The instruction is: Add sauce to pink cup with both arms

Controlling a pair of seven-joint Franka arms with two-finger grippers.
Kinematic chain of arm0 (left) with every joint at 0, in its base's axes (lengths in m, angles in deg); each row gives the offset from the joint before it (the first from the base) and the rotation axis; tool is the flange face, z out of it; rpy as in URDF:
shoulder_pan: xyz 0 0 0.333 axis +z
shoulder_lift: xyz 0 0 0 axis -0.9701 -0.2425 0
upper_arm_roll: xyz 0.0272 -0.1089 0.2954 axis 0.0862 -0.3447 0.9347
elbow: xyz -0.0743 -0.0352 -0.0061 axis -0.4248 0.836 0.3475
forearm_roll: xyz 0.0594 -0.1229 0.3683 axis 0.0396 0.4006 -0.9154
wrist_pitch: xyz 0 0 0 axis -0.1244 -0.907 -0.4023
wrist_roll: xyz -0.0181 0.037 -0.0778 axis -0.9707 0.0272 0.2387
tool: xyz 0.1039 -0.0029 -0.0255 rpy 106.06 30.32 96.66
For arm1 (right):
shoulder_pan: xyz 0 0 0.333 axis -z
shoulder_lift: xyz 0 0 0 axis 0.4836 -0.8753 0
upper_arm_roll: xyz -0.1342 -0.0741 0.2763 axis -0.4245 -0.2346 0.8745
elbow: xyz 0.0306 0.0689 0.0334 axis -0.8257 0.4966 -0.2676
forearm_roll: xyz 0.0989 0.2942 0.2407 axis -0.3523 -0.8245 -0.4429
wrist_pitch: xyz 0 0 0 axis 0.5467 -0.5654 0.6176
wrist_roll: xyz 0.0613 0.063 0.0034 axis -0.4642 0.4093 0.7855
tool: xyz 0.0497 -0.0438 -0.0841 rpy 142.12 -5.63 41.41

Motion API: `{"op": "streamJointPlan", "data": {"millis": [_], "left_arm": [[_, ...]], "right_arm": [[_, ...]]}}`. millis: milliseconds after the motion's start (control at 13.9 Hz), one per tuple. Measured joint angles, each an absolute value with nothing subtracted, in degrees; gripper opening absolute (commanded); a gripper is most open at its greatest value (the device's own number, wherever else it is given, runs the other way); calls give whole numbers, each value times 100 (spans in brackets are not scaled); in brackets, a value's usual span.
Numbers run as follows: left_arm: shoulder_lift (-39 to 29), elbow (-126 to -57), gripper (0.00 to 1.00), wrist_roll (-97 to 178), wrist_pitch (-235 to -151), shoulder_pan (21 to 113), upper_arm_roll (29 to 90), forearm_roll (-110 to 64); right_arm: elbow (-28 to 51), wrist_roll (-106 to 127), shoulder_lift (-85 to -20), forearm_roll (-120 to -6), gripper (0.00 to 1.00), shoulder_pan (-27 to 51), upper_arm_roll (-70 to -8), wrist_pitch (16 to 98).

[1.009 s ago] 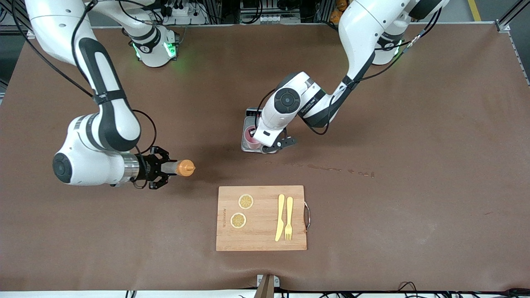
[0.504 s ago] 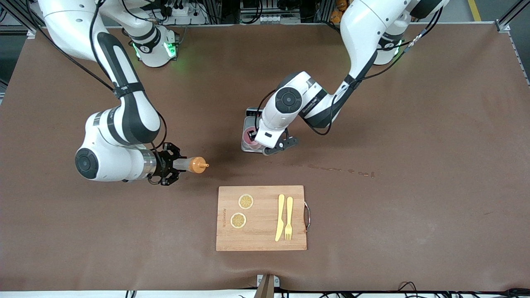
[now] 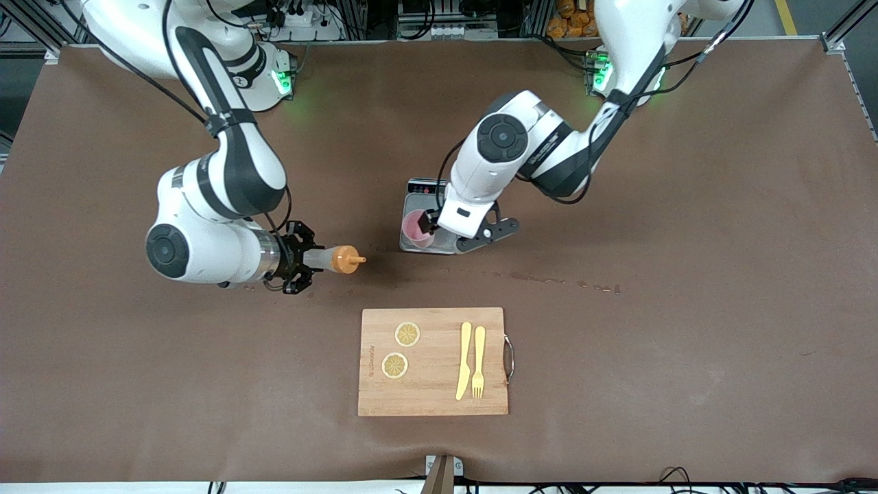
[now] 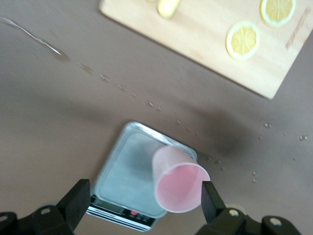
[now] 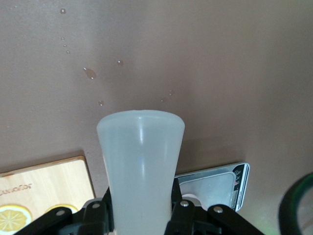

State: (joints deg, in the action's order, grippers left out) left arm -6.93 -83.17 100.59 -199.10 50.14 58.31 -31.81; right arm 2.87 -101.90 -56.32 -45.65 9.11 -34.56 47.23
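The pink cup stands on the grey scale mid-table. My left gripper hovers over it, open. In the left wrist view the pink cup sits at a corner of the scale's plate, close to one finger of the left gripper and well apart from the other. My right gripper is shut on the sauce, a whitish bottle held level, its orange nozzle pointing toward the scale. The bottle's body stands in the lower middle of the right wrist view, clamped in the right gripper.
A wooden cutting board lies nearer the front camera, carrying two lemon slices, a yellow knife and a fork. A trail of spilled drops runs between the scale and the board.
My left gripper has opened, let go of the pink cup and lifted off it. My right arm has carried the sauce bottle closer to the scale.
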Motion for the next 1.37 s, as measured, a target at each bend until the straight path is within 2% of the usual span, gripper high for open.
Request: {"op": "streamJointPlan", "data": {"millis": [72,576,1153,1369], "left_arm": [[-565,-8316,100,10059,-19797,5088,5836,-3244],[188,-8323,100,9092,-18799,6109,5874,-3445],[950,-8545,100,6647,-18025,7286,5895,-3450],[1507,-8848,100,5441,-17774,7414,6334,-3450]], "right_arm": [[292,-10391,-5633,-4358,36,798,-3453,4705],[305,-11430,-5631,-3320,36,16,-3441,4155],[-157,-12024,-5626,-2335,36,-197,-3441,3118],[-265,-12185,-5628,-1961,35,-339,-3439,2819]]}}
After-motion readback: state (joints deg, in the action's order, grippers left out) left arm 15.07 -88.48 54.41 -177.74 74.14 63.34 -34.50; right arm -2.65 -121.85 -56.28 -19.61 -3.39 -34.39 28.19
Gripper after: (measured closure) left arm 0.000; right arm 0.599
